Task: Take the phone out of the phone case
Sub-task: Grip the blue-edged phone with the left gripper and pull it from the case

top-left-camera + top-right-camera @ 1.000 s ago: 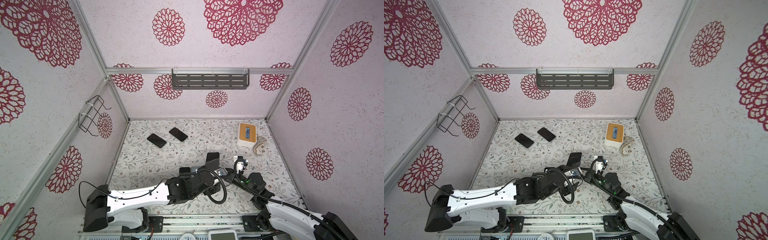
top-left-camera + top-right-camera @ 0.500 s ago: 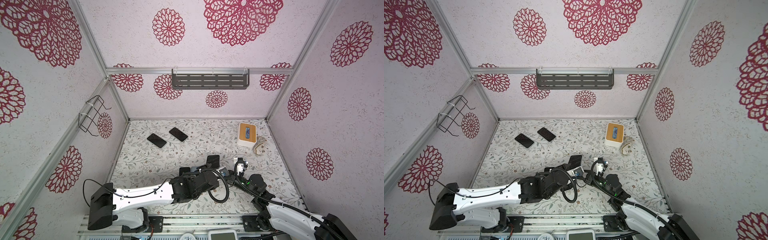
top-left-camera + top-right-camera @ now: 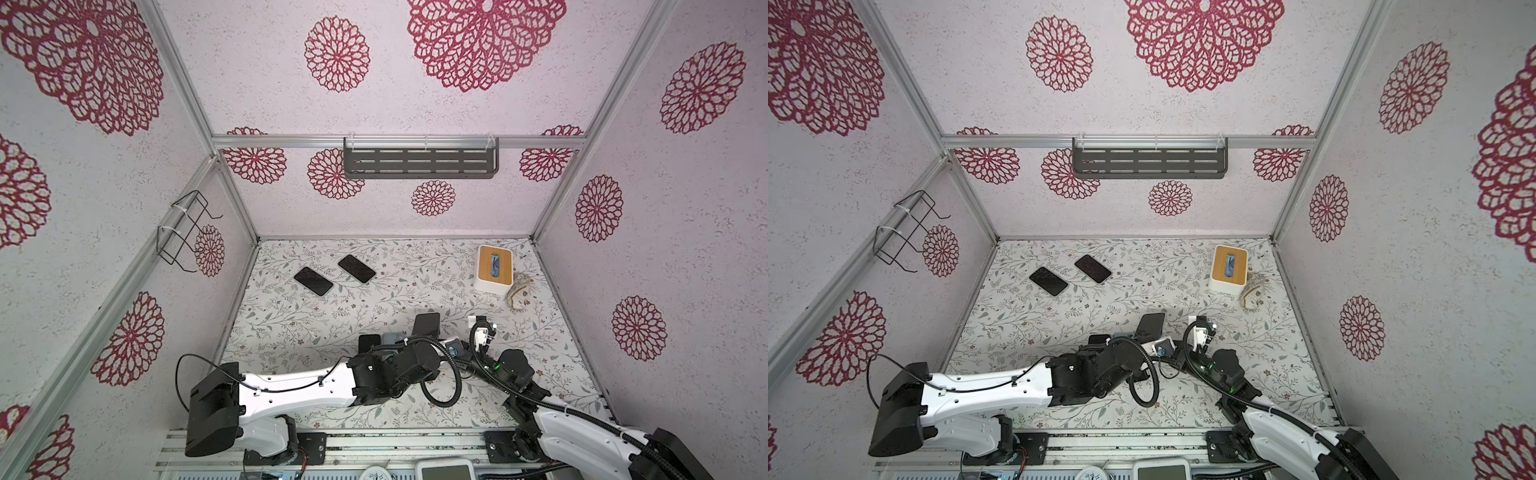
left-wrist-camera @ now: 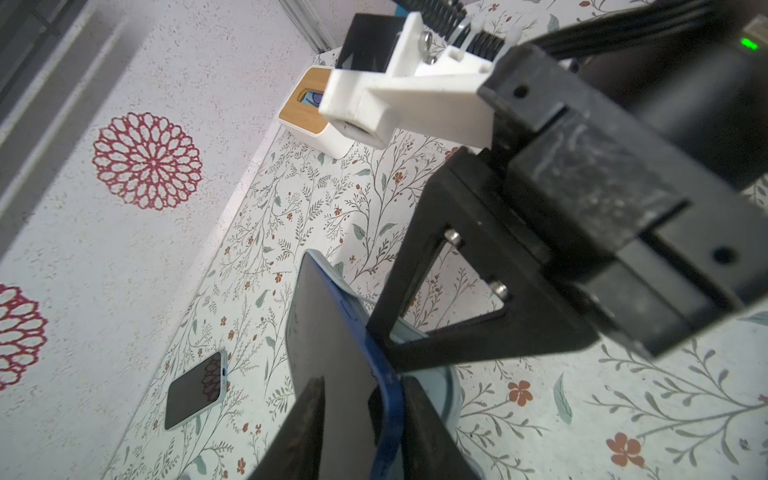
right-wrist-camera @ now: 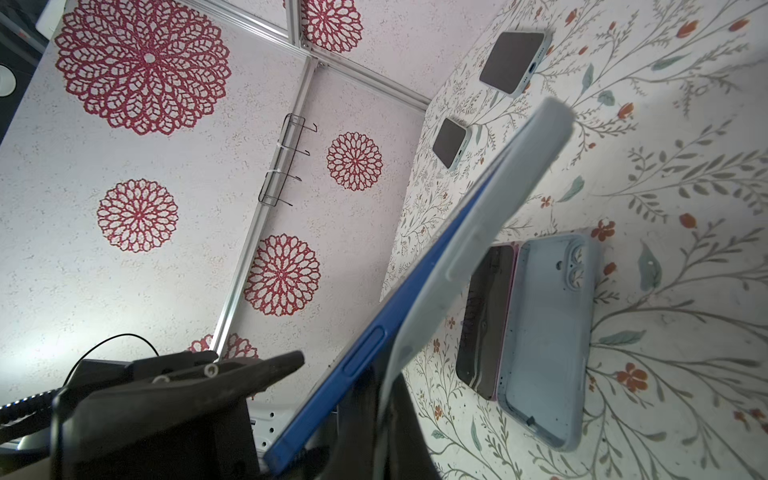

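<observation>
The phone (image 4: 328, 332), blue-edged with a dark screen, is held tilted above the middle of the worktop (image 3: 316, 324), a little toward its front edge. Its blue side shows partly outside the pale phone case (image 5: 511, 174). The right gripper (image 5: 384, 415) has its jaws clenched on the case's wall. The left gripper (image 4: 361, 399) straddles the phone's end (whether its jaws actually press it, I cannot tell). A spare case (image 5: 548, 332) lies flat nearby.

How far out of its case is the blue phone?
Partly out: one end of the blue phone gapes from the grey case; the other sits inside.
</observation>
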`<state>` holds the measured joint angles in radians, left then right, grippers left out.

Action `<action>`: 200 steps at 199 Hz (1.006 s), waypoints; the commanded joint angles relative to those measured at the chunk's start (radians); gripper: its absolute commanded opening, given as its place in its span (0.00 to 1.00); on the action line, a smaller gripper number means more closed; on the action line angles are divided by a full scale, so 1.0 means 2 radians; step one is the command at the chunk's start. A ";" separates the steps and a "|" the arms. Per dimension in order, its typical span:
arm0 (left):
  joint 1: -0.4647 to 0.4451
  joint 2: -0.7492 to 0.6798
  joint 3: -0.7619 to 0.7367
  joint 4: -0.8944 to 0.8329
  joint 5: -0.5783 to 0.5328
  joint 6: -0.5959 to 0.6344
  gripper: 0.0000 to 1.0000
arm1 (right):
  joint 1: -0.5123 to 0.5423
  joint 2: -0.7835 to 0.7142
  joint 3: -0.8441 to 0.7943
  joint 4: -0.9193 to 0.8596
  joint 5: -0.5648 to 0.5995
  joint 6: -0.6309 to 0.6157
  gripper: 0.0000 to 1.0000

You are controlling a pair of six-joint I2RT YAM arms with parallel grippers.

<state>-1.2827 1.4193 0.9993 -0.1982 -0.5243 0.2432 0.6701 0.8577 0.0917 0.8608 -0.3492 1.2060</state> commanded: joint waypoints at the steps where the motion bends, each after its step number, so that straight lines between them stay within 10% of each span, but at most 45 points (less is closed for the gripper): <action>1: 0.005 0.013 0.012 0.012 0.011 0.004 0.29 | -0.002 -0.017 0.008 0.054 -0.009 0.001 0.00; 109: 0.005 0.009 0.016 0.012 0.011 -0.016 0.00 | -0.003 -0.047 0.006 0.004 0.000 -0.004 0.00; 200: -0.041 -0.001 0.056 -0.054 -0.120 0.010 0.00 | -0.010 -0.104 0.027 -0.306 0.069 -0.078 0.00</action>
<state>-1.3254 1.4322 1.0676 -0.2687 -0.6441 0.2432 0.6655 0.6697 0.1043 0.4072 -0.2756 1.1217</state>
